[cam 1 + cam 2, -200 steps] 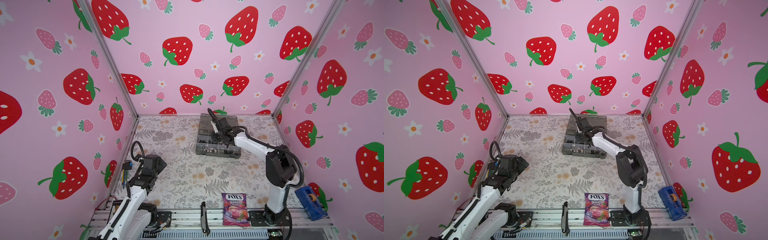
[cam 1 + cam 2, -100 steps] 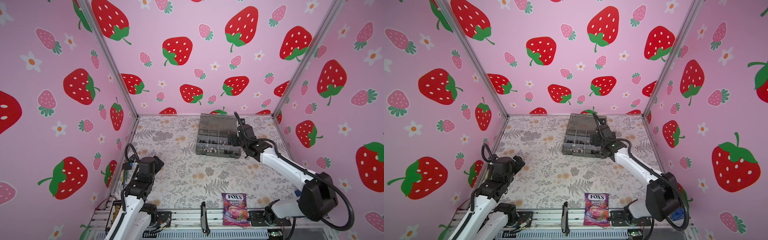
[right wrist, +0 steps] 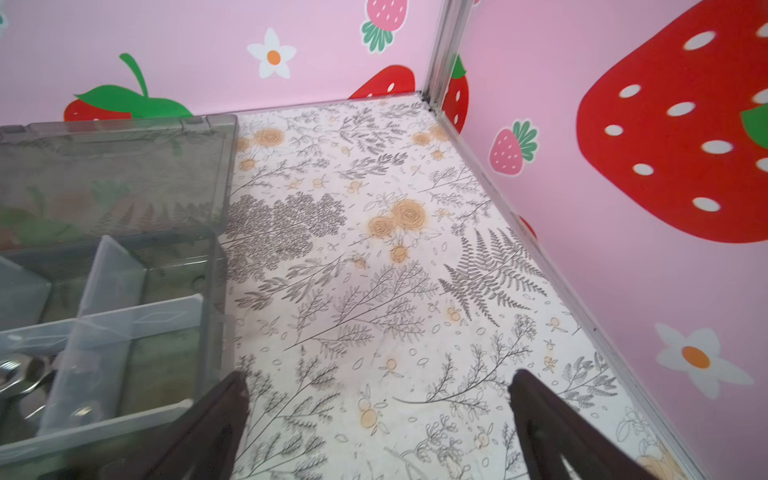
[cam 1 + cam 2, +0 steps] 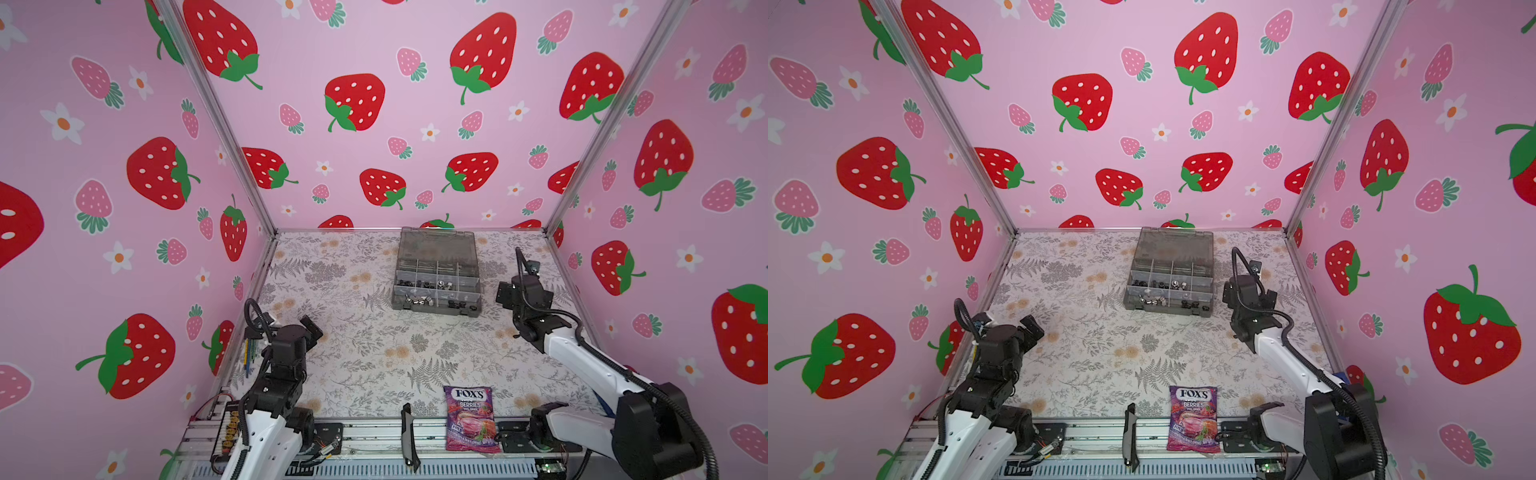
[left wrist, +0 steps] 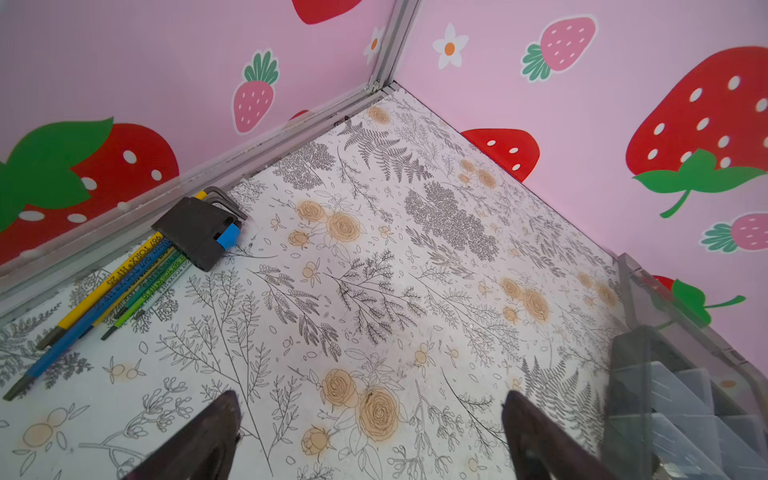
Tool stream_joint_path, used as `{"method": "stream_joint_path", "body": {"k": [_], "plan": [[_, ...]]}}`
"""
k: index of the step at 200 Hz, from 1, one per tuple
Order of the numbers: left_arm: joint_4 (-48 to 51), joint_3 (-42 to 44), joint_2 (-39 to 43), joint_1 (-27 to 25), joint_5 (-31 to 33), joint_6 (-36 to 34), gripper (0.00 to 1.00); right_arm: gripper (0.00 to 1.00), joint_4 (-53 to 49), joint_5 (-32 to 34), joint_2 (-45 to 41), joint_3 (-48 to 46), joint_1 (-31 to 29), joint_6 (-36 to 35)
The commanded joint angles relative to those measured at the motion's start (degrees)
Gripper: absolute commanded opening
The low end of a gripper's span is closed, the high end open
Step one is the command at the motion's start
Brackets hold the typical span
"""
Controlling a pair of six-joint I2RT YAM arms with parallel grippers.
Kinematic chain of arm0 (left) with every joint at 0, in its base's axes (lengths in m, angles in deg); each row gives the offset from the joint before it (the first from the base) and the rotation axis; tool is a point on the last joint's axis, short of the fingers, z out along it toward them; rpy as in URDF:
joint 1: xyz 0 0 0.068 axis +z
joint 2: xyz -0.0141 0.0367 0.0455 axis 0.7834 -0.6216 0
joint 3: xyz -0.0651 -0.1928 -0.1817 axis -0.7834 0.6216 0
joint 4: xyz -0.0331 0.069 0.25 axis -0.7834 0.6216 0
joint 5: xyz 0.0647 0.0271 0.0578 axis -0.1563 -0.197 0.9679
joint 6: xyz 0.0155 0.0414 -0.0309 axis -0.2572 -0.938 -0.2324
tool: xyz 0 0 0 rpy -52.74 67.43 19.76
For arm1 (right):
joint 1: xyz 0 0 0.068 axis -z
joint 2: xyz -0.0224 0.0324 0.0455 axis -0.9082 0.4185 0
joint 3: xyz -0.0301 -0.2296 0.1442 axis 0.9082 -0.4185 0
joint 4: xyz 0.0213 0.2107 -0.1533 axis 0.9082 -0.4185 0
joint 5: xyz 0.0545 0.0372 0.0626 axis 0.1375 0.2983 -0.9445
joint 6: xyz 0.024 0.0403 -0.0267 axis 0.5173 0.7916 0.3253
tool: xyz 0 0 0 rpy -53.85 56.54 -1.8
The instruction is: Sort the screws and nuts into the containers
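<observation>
Far left, against the wall: hex key set (image 5: 195, 232), not mine to touch.

My left gripper (image 5: 370, 411) hangs over bare table (image 4: 353, 353), fingers spread wide and holding nothing.

Middle, at the back: organiser box (image 4: 432, 310), lid thrown open. The nuts (image 4: 419, 300) sit in the near-left compartments, silver and black. The dark bits in the near-right compartment I take for the screws (image 4: 458, 304), though they are too small to be sure. I see no loose part on the table. Candy bag (image 4: 468, 417) lies at the front edge.

Right: my right gripper (image 3: 379, 380) is just beside the box's end wall, fingers released and empty.

Judgement: the sorting looks finished and the step is backing away. To do it well, I should:
- keep the right fingers spread
- draw back from the wall without clipping it or the open lid
- scan the busy floral print for a stray before resting

Against a second ago: my right gripper was then reaching into the box. It has since pulled out and swung right. The left arm has hardly shifted.
</observation>
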Motion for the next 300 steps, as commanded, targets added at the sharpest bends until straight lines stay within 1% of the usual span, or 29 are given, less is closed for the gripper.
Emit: {"method": "stream_joint_path", "body": {"k": [1, 18, 40, 68, 87, 104, 137, 178, 196, 229, 278, 300], "plan": [[-8.8, 2.8, -0.1, 0.4, 4.5, -8.6, 0.99, 1.00, 14.8, 3.9, -2.3, -4.5, 0.8, -3.8], [-15.7, 5.3, -0.9, 0.4, 5.3, -13.2, 0.99, 1.00, 19.2, 4.6, -1.9, -7.1, 1.9, -5.0], [-24.5, 8.0, -2.9, 0.5, 5.5, -18.7, 0.99, 1.00, 28.4, 4.6, -1.7, -12.2, 2.6, -7.7], [-31.3, 9.2, -6.9, 1.0, 4.6, -24.6, 1.00, 1.00, 38.5, 4.6, -2.4, -18.1, 3.6, -9.5], [-35.8, 9.9, -10.2, 2.1, 2.7, -27.6, 0.99, 1.00, 41.9, 5.0, -2.3, -20.3, 4.7, -9.5], [-39.6, 10.1, -13.6, 3.5, -1.2, -29.3, 0.99, 1.00, 44.1, 5.4, -2.1, -21.5, 5.7, -9.5], [-46.4, 9.7, -21.6, 5.3, -7.8, -31.4, 0.99, 1.00, 48.8, 5.1, -1.5, -24.0, 6.7, -9.7], [-52.4, 7.5, -30.8, 6.0, -13.6, -32.0, 1.00, 1.00, 52.0, 5.0, -0.7, -25.8, 7.2, -8.7], [-55.9, 7.2, -34.7, 6.1, -14.2, -32.7, 1.00, 1.00, 54.6, 4.7, -0.4, -27.3, 7.5, -8.8], [-60.8, 7.1, -40.1, 6.3, -15.2, -32.9, 1.00, 1.00, 55.7, 4.6, -0.1, -28.4, 7.7, -8.9], [-62.5, 4.0, -45.5, 6.3, -17.4, -33.7, 0.99, 1.00, 57.0, 4.5, -0.2, -29.4, 8.0, -9.1], [-65.6, 3.1, -48.9, 6.6, -18.1, -34.0, 0.99, 1.00, 57.4, 4.3, 0.3, -29.6, 8.0, -9.1]]}}
